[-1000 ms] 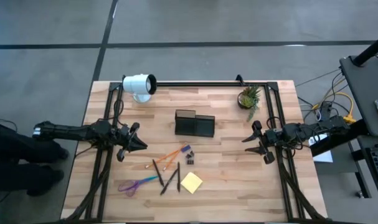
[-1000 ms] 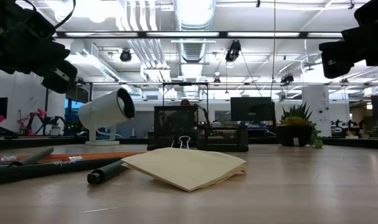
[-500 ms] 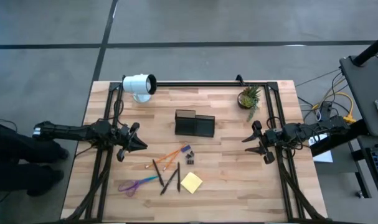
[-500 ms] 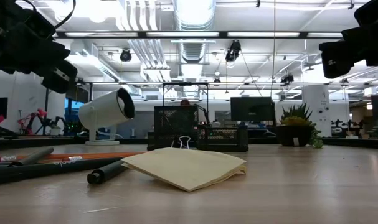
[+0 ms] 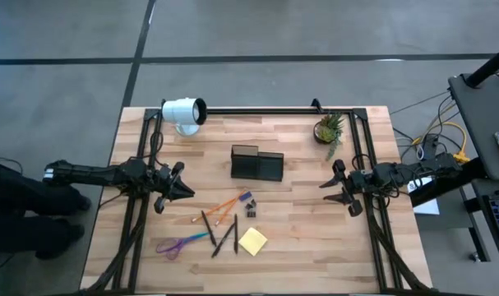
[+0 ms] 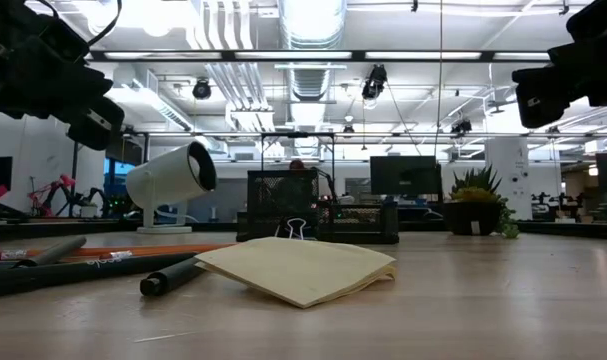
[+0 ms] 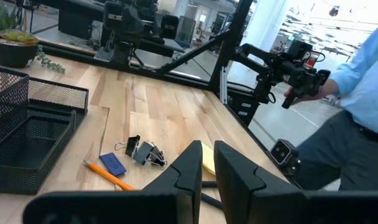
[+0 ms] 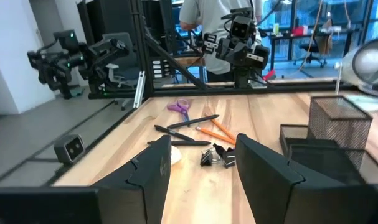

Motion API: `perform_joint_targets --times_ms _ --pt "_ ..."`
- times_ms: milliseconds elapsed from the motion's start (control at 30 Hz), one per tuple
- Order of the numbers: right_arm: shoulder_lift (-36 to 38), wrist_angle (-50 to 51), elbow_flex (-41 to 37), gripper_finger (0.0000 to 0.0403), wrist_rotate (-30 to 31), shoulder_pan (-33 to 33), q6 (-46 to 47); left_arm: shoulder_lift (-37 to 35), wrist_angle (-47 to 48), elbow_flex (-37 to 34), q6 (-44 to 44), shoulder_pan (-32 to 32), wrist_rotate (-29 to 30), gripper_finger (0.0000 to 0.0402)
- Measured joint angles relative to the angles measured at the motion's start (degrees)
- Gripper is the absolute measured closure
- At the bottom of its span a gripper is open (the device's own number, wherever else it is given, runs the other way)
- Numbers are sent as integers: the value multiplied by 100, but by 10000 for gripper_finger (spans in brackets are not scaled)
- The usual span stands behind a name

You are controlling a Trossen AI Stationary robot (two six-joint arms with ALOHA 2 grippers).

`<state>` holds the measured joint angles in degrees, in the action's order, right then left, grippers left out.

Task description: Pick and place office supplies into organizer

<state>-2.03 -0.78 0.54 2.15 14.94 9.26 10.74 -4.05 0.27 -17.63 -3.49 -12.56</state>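
Observation:
The black mesh organizer (image 5: 256,164) stands at the table's middle, toward the far side. Nearer lie the office supplies: orange and black pens (image 5: 220,215), purple-handled scissors (image 5: 180,243), a yellow sticky pad (image 5: 252,241), a dark clip (image 5: 251,210) and a small blue piece (image 5: 244,198). My left gripper (image 5: 189,194) hovers shut above the table's left side, pointing level toward the supplies; its fingers (image 7: 206,149) hold nothing. My right gripper (image 5: 325,192) hovers open at the right side, and its own view shows nothing between its fingers (image 8: 202,140).
A white cylindrical lamp (image 5: 183,113) stands at the far left corner and a small potted plant (image 5: 328,129) at the far right. Black frame rails run along the table's left, right and far edges. A person in a blue shirt (image 7: 363,93) stands beyond the near side.

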Motion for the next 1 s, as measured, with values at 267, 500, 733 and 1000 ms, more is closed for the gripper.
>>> perform_joint_targets --times_ms 267,500,733,1000 --pt "1 2 -1 236 0 2 -27 0 0 0 0 0 0 375" --pt "0 1 1 236 0 2 -27 0 0 0 0 0 1 375" --pt "1 2 0 236 1 4 -27 0 2 0 0 0 0 375" --pt "1 2 -1 236 2 4 -29 0 2 0 0 0 0 375"
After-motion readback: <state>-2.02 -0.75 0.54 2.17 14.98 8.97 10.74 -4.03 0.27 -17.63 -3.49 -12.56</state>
